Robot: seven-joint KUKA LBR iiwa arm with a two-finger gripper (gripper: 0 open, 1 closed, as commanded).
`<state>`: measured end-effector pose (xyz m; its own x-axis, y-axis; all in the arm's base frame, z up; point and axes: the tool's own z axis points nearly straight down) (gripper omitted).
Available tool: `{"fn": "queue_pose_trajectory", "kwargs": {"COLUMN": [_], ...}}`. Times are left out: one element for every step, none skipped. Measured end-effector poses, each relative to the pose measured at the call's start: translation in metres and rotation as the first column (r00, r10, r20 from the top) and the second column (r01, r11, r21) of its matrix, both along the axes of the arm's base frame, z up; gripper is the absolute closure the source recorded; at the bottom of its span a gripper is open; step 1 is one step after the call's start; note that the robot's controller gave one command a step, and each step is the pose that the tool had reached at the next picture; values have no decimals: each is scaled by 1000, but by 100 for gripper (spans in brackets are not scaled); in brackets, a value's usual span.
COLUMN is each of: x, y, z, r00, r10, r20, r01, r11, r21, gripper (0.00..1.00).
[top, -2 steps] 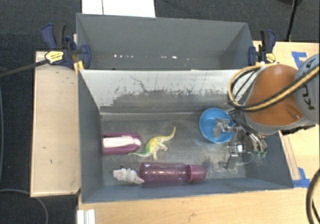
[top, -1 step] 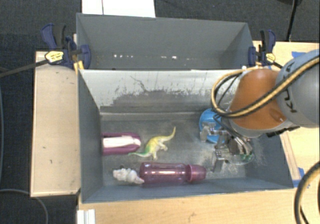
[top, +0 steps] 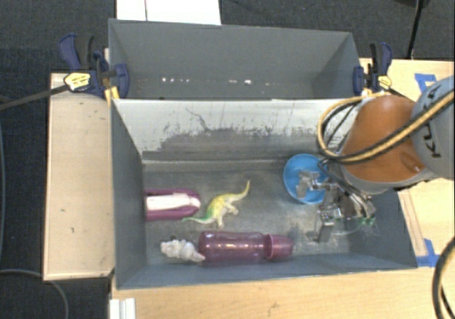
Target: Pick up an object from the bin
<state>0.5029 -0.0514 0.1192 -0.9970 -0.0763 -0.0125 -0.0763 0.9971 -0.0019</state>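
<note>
**Supervisor:** Status?

**Operator:** I have the pincer (top: 325,226) over the bare floor of the bin (top: 185,172), at the view's right end. It sits between the blue round cup (top: 300,177) and the purple bottle (top: 245,246). I cannot tell whether it is open or closed.

**Supervisor:** Procedure?

**Operator:** I judge the cup nearest. I would centre over its rim, straddle one wall, descend vertically, close, then lift straight up.
</note>
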Motion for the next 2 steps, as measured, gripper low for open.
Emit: {"fn": "queue_pose_trajectory", "kwargs": {"x": [16,67], "y": [-18,-20], "z": [47,74], "r00": [1000,999], "r10": [22,49], "r20": [-11,8], "r01": [-22,-49], "r11": [1000,999], "r21": [2,-2], "gripper": [0,0]}}
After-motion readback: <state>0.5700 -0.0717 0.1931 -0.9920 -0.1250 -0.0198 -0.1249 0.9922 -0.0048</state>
